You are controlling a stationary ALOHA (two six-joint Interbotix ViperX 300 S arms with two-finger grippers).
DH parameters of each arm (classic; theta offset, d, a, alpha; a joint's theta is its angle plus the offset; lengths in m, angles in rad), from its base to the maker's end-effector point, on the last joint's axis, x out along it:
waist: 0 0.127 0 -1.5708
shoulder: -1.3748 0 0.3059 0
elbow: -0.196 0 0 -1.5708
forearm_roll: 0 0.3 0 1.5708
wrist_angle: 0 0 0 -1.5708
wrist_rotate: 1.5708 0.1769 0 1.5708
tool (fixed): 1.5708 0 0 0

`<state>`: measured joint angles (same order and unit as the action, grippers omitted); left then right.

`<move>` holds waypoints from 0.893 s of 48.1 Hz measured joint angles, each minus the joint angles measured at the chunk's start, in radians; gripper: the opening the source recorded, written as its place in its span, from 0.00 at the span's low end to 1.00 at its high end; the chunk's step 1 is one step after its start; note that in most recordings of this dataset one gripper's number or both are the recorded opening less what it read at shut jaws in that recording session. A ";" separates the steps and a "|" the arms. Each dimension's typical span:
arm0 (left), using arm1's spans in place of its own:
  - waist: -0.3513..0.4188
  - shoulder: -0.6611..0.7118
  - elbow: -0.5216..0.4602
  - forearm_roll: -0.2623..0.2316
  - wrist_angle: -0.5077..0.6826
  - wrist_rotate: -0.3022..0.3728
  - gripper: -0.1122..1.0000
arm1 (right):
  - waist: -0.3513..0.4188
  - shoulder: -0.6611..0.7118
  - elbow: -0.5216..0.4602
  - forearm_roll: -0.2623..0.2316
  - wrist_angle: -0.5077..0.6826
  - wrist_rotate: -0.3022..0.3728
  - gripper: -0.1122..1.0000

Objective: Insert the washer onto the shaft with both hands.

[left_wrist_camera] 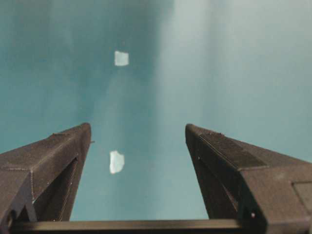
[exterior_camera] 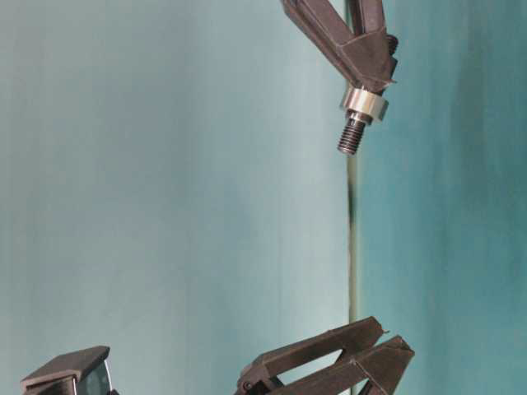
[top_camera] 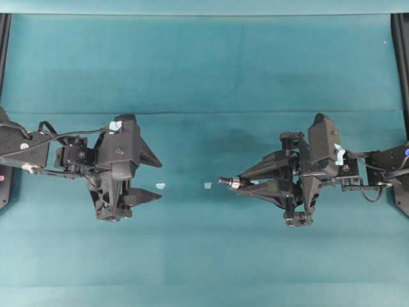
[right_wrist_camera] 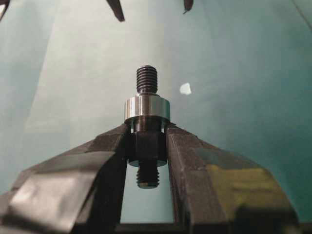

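A: What is cut off or hard to read here?

B: In the overhead view the shaft is only a small dark stub at the tip of the right gripper, pointing toward 9 o'clock; the washer shows there as a pale glint, and I cannot tell from that view whether it sits on the shaft or beside it; both arms run off the frame edges.

A: Which view settles it?

B: The right wrist view; the washer rings the shaft just above the fingertips, with the threaded end standing out at 12 o'clock and a second threaded end showing below, between the fingers; the fingers are clamped on the thicker middle of the shaft.

A: And the table-level view?

B: The right gripper enters at 1 o'clock, cut by the top edge; the shaft hangs in the air, clear of the teal cloth, threaded end down, with the washer against the fingertips.

A: The left gripper?

B: Its fingers stand wide apart with nothing between them; the left wrist view shows them up to their tips; through the gap lie two tape bits on the cloth, one at 6 o'clock and one at 12; overhead, the left gripper is at 9 o'clock, well apart from the right; its tips barely show at the top of the right wrist view.
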<state>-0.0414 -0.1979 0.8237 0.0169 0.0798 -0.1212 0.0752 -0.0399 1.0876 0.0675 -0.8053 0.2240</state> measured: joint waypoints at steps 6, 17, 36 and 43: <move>-0.002 0.002 0.000 0.002 0.002 0.000 0.86 | 0.000 0.000 0.000 0.002 0.002 0.002 0.10; 0.000 0.002 0.000 0.002 0.000 0.000 0.86 | 0.000 0.000 0.000 0.002 0.002 0.000 0.10; 0.000 0.002 0.000 0.002 0.000 0.000 0.86 | 0.000 0.000 0.000 0.002 0.009 0.000 0.10; -0.002 0.000 0.002 0.000 0.000 -0.002 0.86 | 0.000 0.000 0.000 0.002 0.009 0.000 0.10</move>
<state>-0.0430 -0.1979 0.8253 0.0169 0.0798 -0.1227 0.0752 -0.0399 1.0876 0.0690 -0.7961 0.2240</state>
